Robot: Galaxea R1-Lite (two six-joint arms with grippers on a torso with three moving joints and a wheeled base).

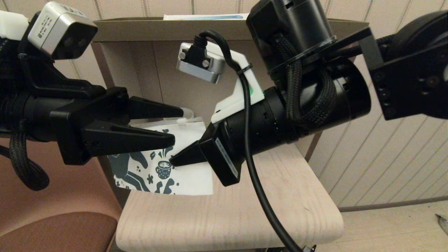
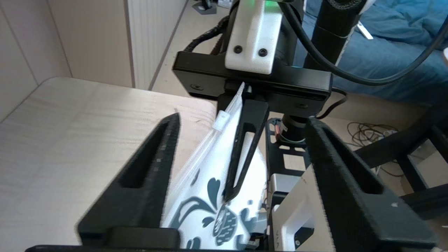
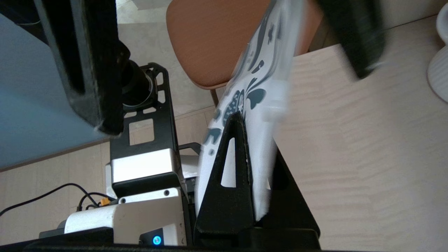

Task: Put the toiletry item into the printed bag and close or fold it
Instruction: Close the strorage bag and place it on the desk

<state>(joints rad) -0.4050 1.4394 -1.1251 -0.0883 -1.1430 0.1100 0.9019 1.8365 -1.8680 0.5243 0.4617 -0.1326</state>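
Note:
The printed bag, white with dark teal motifs, hangs upright above the table. My right gripper is shut on it, one finger on each face near the cup motif. My left gripper stands open at the bag's upper left part, its fingers straddling the bag without touching it. The bag's zip slider sits on the top edge toward the right gripper's base. The toiletry item is out of view.
A light wooden table lies below the bag. A brown chair seat is at the lower left. A cream ribbed mug stands on the table. A long white-and-blue box lies on the shelf behind.

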